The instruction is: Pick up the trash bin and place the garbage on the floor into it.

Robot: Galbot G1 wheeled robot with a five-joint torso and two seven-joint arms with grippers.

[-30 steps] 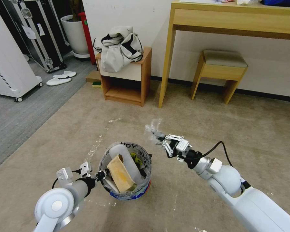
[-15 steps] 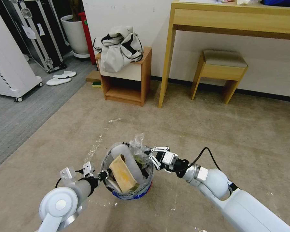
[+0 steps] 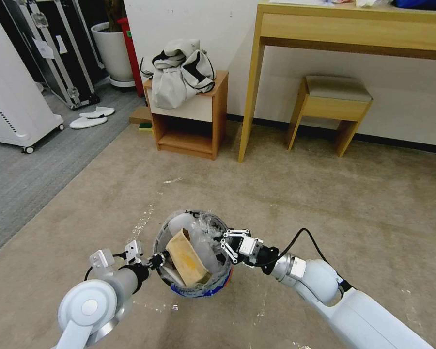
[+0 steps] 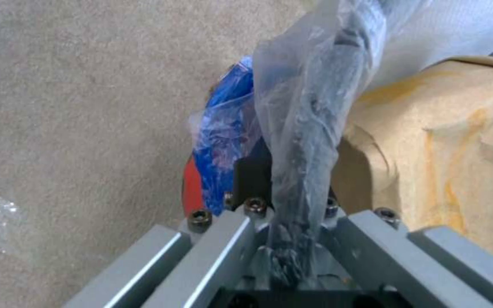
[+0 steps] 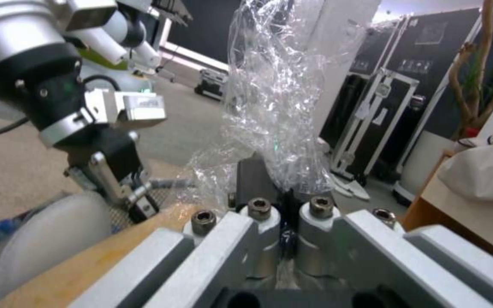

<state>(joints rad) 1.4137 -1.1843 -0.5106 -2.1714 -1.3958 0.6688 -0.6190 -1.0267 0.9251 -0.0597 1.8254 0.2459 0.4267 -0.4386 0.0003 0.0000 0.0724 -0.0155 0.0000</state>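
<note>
The trash bin [image 3: 198,290], red with a blue band and a clear liner, hangs just above the floor [image 3: 334,194]. My left gripper [image 3: 155,262] is shut on its near-left rim. In the left wrist view the left gripper [image 4: 289,201] pinches the liner and rim, beside the blue band [image 4: 224,128]. Garbage lies inside the bin: a brown cardboard scrap [image 3: 186,259] and a white slipper [image 3: 179,224]. My right gripper [image 3: 224,244] is at the bin's right rim, shut on a clear plastic wad [image 3: 204,233] over the mouth. The right wrist view has the right gripper [image 5: 285,205] clamping the wad [image 5: 280,94].
A wooden nightstand [image 3: 189,131] with a cloth bag on top stands ahead. To its right are a desk [image 3: 353,34] and a stool [image 3: 332,106]. Grey flooring [image 3: 29,174] with a pair of white slippers [image 3: 92,116] lies to the left. Tape lines [image 3: 143,220] mark the carpet.
My right gripper has carried the plastic wad leftward and down, from beside the bin to over its mouth. The left gripper still holds the bin in about the same place.
</note>
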